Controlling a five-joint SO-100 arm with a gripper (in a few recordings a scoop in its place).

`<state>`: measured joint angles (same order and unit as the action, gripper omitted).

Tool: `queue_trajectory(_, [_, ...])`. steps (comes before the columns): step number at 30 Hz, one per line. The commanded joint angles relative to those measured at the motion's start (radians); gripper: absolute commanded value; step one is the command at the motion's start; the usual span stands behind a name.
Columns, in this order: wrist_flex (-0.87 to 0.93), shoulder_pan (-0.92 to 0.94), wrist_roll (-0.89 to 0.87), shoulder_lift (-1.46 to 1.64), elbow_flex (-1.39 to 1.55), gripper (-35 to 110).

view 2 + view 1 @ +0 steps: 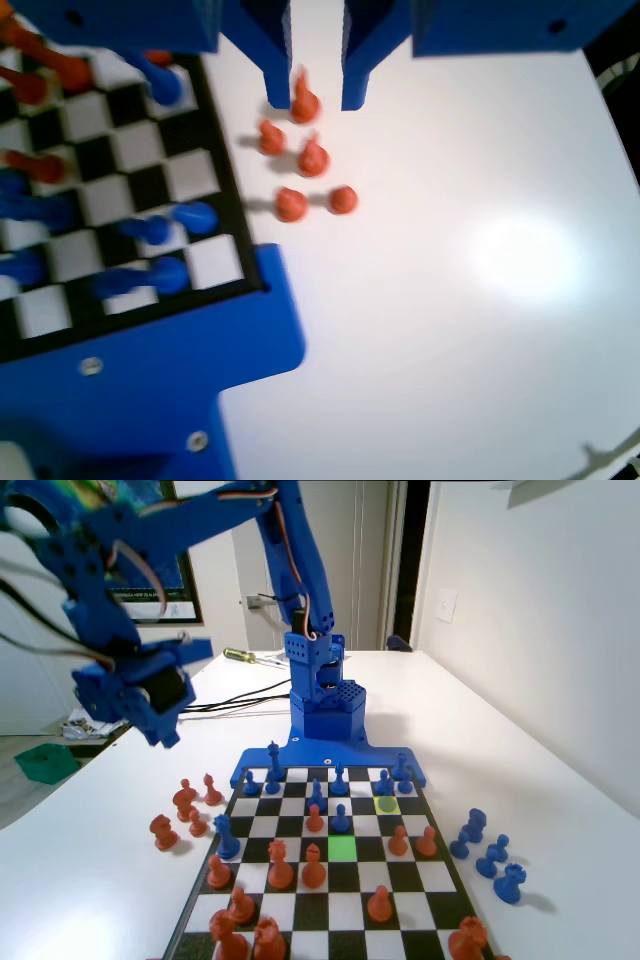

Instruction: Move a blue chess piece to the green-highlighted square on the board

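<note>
Wrist view: the gripper (315, 95) hangs with its two jaws parted and nothing between them, high over bare tabletop (480, 300) beyond the board's side edge, above a cluster of orange pawns (305, 165) set off the board. In the fixed view the gripper (160, 695) is raised to the left of the board (330, 880), well apart from any piece. The blue chess piece (341, 818) most likely meant stands upright on the square touching the far edge of the green-highlighted square (342, 847), near the middle of the board, so the coming move probably calls for a swing rightward in that view and then a descent. The green square is empty; a yellow-highlighted square (386, 804) lies toward the board's far right corner.
</note>
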<state>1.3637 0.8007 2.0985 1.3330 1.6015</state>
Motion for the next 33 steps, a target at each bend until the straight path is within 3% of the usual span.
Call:
queue_trajectory(1, [0.094, -0.083, -0.064, 0.155, -0.069, 10])
queue_trajectory(9, [0.097, -0.364, -0.348, 0.304, 0.005, 8])
queue_trajectory(17, [-0.077, -0.65, -0.569, 0.439, 0.245, 8])
queue_trajectory(33, [-0.436, -0.968, -0.747, 0.612, 0.666, 8])
